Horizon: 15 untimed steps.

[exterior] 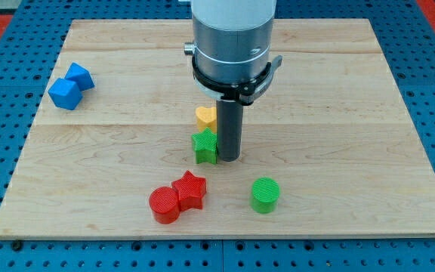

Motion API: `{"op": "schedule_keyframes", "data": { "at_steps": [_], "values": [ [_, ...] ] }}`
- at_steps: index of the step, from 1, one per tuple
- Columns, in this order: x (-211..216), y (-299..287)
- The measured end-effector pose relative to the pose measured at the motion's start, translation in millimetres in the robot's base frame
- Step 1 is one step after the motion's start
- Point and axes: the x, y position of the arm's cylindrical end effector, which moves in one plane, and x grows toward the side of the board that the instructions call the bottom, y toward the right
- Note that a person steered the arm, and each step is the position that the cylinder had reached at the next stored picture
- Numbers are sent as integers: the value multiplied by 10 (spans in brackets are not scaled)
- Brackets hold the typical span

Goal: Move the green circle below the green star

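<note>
Green circle (265, 194) upright on wooden board (353, 113), toward view's bottom, right of centre. Green star (205, 146) up and to view's left of it, apart. My tip (229, 159) down on board, just beside green star on its right, apparently touching; above and left of green circle. No pincer fitted: plain rod, holding nothing. Yellow block (206, 116) directly above star, touching. Red star (189, 189) and red circle (165, 205) together, lower left. Two blue blocks (71, 85) near left edge.
</note>
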Motion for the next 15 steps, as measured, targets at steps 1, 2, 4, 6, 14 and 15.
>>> {"op": "schedule_keyframes", "data": {
  "at_steps": [1, 2, 4, 6, 14, 15],
  "values": [
    [-37, 51],
    [24, 1101],
    [1193, 1519],
    [871, 479],
    [886, 494],
    [881, 446]
  ]
}}
